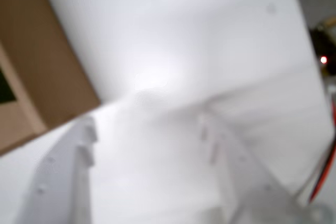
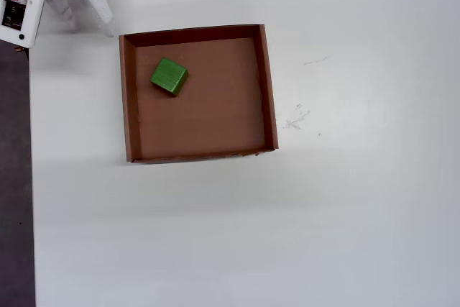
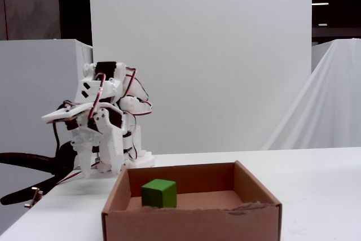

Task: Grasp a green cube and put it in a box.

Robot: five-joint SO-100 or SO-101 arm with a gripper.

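Little risk remains: the small bright-green cube (image 2: 169, 76) is seen inside the shallow brown cardboard box (image 2: 268, 84); the white hand (image 1: 147, 129), parted and empty, could still clip its wall.

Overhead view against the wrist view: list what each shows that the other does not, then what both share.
Only the overhead view shows the whole green cube, lying inside the box near its upper-left corner, and faint marks on the table. Only the wrist view shows the gripper up close, open and empty above the tabletop, though blurred. Both show the brown box, the cube and the white table; the wrist view catches just one cardboard corner and a sliver of the cube.
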